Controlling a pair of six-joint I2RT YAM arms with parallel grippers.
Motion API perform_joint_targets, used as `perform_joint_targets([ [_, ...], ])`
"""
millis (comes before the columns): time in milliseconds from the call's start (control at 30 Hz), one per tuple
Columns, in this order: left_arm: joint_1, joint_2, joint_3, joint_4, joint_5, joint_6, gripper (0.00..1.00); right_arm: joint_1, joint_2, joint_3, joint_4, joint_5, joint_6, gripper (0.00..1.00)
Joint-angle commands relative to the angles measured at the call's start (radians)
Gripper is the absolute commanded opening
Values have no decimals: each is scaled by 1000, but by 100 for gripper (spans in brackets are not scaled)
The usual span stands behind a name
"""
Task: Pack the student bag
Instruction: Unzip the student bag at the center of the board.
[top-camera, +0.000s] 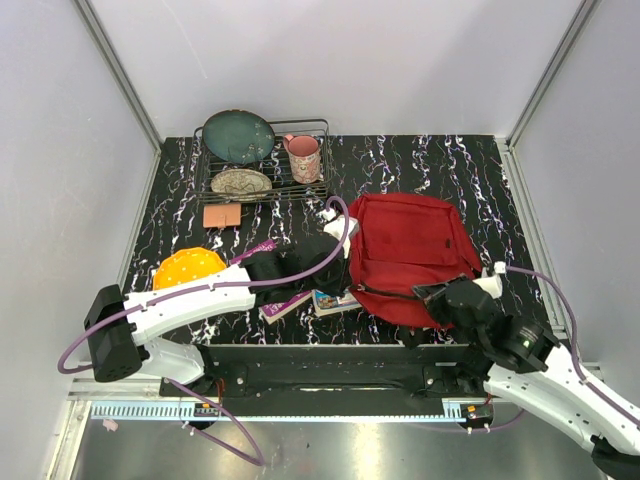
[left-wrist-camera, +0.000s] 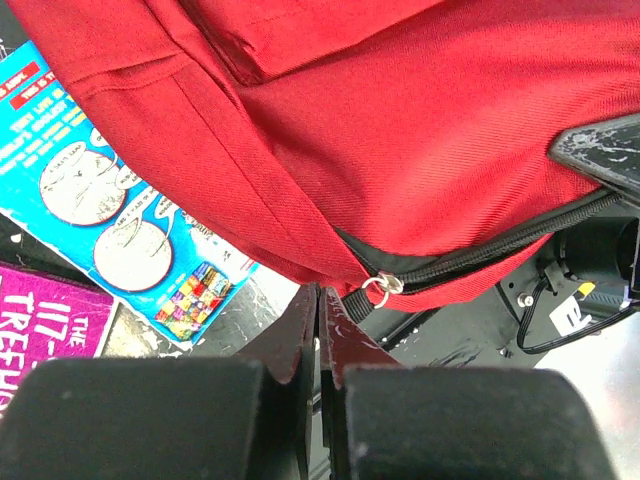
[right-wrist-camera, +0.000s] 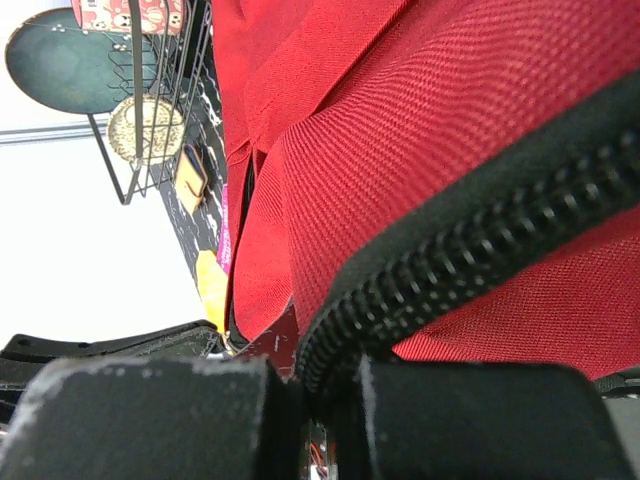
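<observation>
1. Student bag is on the black marbled table, right of centre in the top view, its zipped edge held up toward the bottom of the frame.
2. Packing looks barely begun. A blue book and a purple book lie outside the bag at the left of the left wrist view, the blue one partly under the bag's edge. Nothing can be seen inside the bag.
3. The step in hand seems to be opening the main zip. Its silver slider ring sits low in the middle of the left wrist view. A dark slit shows beside it, so the zip may be partly parted, though how far is unclear.
4. The left gripper has its tips pressed together just beside the slider. I cannot tell whether it pinches the black pull tab.
5. The right gripper is clamped on the bag's black zip edge, at the bag's lower right corner in the top view.
6. The bag is dark-red woven fabric, slack and creased, with a front pocket seam. It will likely sag when pulled.
7. What is left is to get the zip open wide, put the books in and close it.
</observation>
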Motion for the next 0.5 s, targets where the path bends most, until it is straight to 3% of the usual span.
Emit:
perform_joint_targets([
  [0, 10, -12, 16, -66, -80, 40, 0, -4, -63, 68, -207, 242, -4, 0],
  [200, 64, 6, 10, -106, -85, 80, 0, -4, -18, 177, -267, 338, -71, 0],
  [467, 148, 23, 26, -135, -95, 96, 0, -4, 32, 208, -260, 330, -116, 0],
])
